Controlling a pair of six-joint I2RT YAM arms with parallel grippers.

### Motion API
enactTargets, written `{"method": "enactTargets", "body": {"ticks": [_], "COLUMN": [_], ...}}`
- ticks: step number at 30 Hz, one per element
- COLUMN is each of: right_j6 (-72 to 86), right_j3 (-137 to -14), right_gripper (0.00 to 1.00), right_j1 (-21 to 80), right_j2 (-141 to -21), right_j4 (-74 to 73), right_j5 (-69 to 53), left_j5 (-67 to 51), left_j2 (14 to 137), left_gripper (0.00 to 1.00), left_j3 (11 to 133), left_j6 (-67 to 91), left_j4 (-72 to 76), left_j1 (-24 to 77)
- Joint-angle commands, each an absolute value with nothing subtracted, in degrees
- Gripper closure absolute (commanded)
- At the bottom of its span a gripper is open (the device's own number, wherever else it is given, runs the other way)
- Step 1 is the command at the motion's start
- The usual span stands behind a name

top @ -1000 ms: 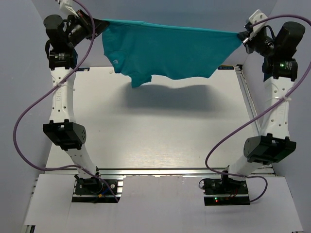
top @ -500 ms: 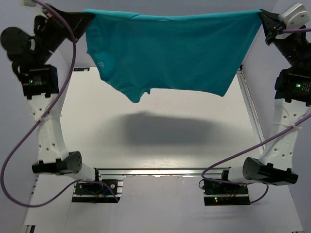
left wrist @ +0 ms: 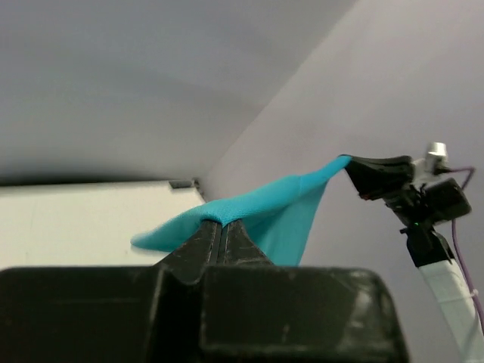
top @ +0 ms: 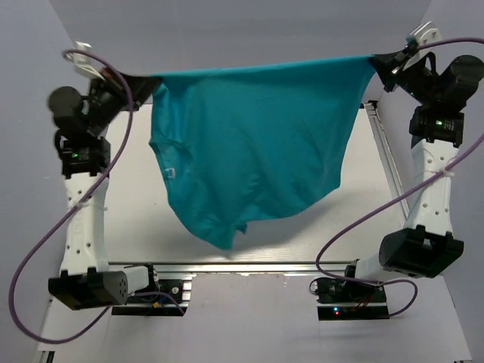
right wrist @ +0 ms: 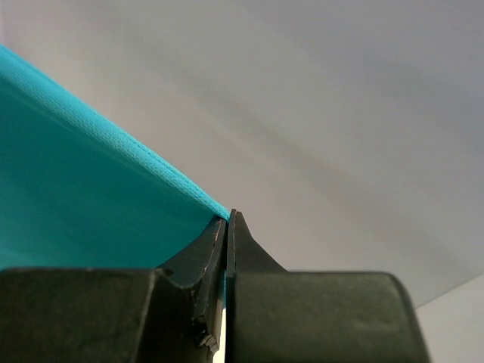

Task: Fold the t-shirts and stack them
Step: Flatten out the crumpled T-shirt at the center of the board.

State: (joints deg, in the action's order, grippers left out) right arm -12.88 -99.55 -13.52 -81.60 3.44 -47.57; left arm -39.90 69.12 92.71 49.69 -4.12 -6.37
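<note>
The teal t-shirt [top: 249, 144] hangs in the air, stretched between my two grippers, its lower part swung toward the table's near edge. My left gripper [top: 148, 79] is shut on its upper left corner. My right gripper [top: 376, 62] is shut on its upper right corner. In the left wrist view the jaws are pressed together on a fold of the teal t-shirt [left wrist: 265, 208], with the right gripper [left wrist: 355, 168] at the far end of the taut edge. In the right wrist view the shut jaws pinch the t-shirt's edge [right wrist: 91, 197].
The white table [top: 136, 204] lies below the hanging shirt, with a metal rail [top: 227, 267] along its near edge and another [top: 382, 144] along its right side. Grey walls enclose the back and sides. Purple cables loop beside both arms.
Both grippers have moved lower and inward from their highest spread. The shirt's hanging body has swung toward the near edge and now hangs lower in the view.
</note>
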Motion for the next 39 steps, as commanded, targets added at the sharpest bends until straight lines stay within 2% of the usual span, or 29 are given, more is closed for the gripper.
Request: {"method": "enactTargets", "body": {"ticks": [1,5,10,15,24,30,39], "right_j6": [-11.6,-16.1,-19.9,-23.5,-25.1,-25.4,-27.9], "right_j3": [-97.0,-91.3,-84.0,-86.5,-99.0,-104.9,-109.4], "right_gripper": [1.00,1.00,1.00,1.00,1.00,1.00,1.00], "right_j1": [-13.4,-10.8,-7.4,-5.0,-3.2,-1.8,-0.1], "right_j2": [-83.9,-86.6,-92.4,-101.7,-120.0,-127.3,-134.5], "right_j4": [2.8,2.5,4.7,4.7,5.2,8.9,15.2], "right_j5": [-47.6,-46.2,-43.6,-38.9,-31.9,-27.6,-21.1], "left_j5": [-34.1,-32.9,-33.4,-32.7,-31.9,-29.7,-23.2], "left_j2": [69.7,73.7,84.9,100.5,120.0,126.8,131.6], "left_gripper": [1.00,1.00,1.00,1.00,1.00,1.00,1.00], "left_j3": [80.0,69.3,66.7,74.4,88.6,96.1,100.3], "left_j6": [51.6,50.9,47.0,43.5,41.8,40.5,36.3], "left_j4": [-2.0,5.1,12.7,12.9,12.4,11.2,12.6], "left_j1": [-6.8,-6.5,-5.6,-5.4,-4.5,-3.5,-2.5]}}
